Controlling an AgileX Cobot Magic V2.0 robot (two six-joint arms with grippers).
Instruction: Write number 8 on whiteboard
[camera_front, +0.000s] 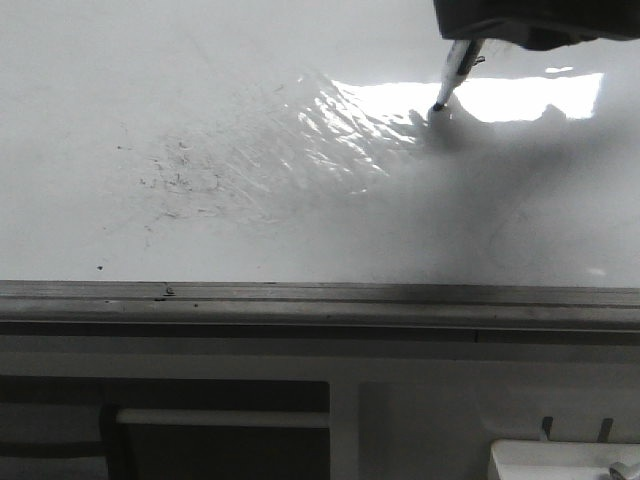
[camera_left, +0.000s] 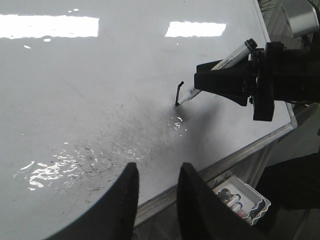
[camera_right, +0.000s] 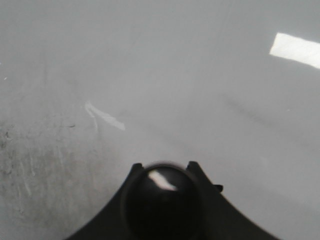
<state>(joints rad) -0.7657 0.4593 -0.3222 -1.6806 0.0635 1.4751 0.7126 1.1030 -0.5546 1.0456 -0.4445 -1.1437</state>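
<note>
At the left our left gripper (camera_left: 157, 192) hovers idle over the whiteboard (camera_front: 200, 100), fingers parted and empty. Right of it, our right gripper (camera_left: 222, 80) is clamped around a marker (camera_left: 215, 67), tip touching the board. Only a short hooked stroke, the start of the number 8 (camera_left: 179, 89), shows there. The marker's long axis slants, tip down and leftward. We judge writing just begun; next comes the curve.
</note>
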